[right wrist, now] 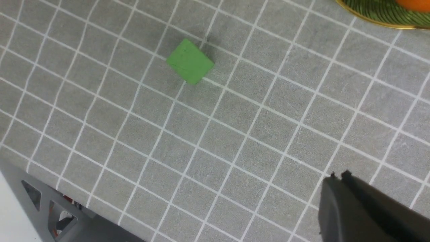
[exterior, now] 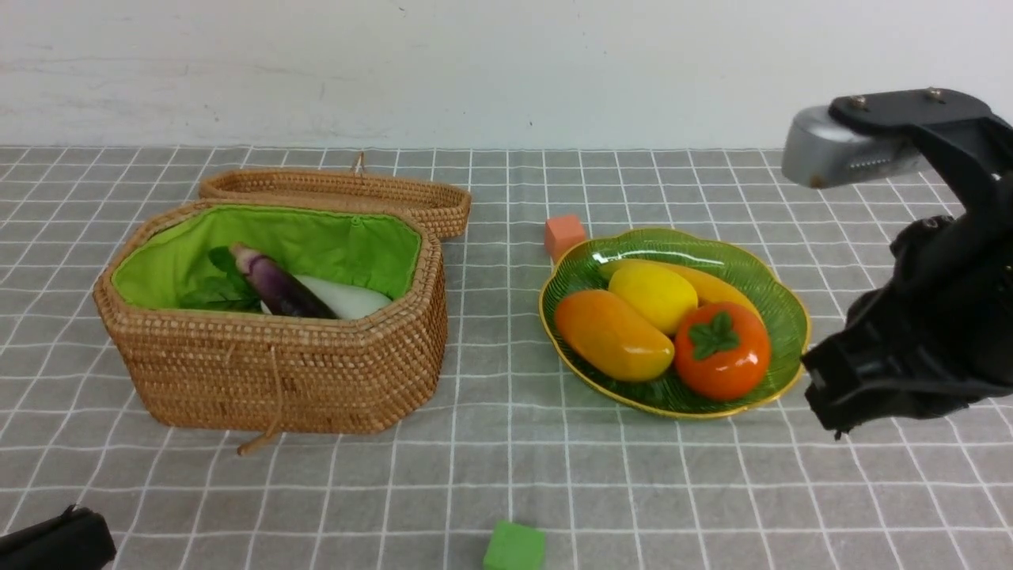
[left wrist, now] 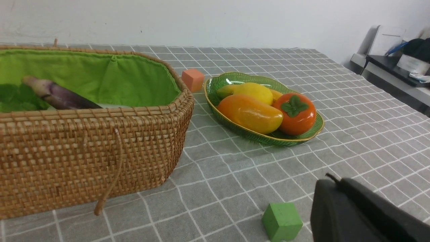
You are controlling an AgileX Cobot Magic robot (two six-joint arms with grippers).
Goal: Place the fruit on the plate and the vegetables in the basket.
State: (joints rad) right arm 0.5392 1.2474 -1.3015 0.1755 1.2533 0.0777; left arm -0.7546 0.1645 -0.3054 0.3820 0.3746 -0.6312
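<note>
The woven basket point(exterior: 269, 372) stands at the left, its green lining showing. Inside lie the purple eggplant point(exterior: 277, 286) and the white radish point(exterior: 348, 299) with green leaves; the potato is hidden. The green plate point(exterior: 785, 313) at the right holds the mango point(exterior: 613, 335), the lemon point(exterior: 653, 294), the banana point(exterior: 712, 286) and the persimmon point(exterior: 722, 352). My right gripper point(exterior: 827, 404) is shut and empty, just right of the plate, above the cloth point(right wrist: 339, 176). My left gripper point(left wrist: 331, 179) is shut and empty, raised at the front left corner point(exterior: 79, 518).
The basket's lid point(exterior: 340, 194) lies open behind it. An orange cube point(exterior: 564, 234) sits just behind the plate's left rim. A green cube point(exterior: 514, 546) sits at the front middle, close to my left gripper in the left wrist view point(left wrist: 282, 222). Grey checked cloth covers the table.
</note>
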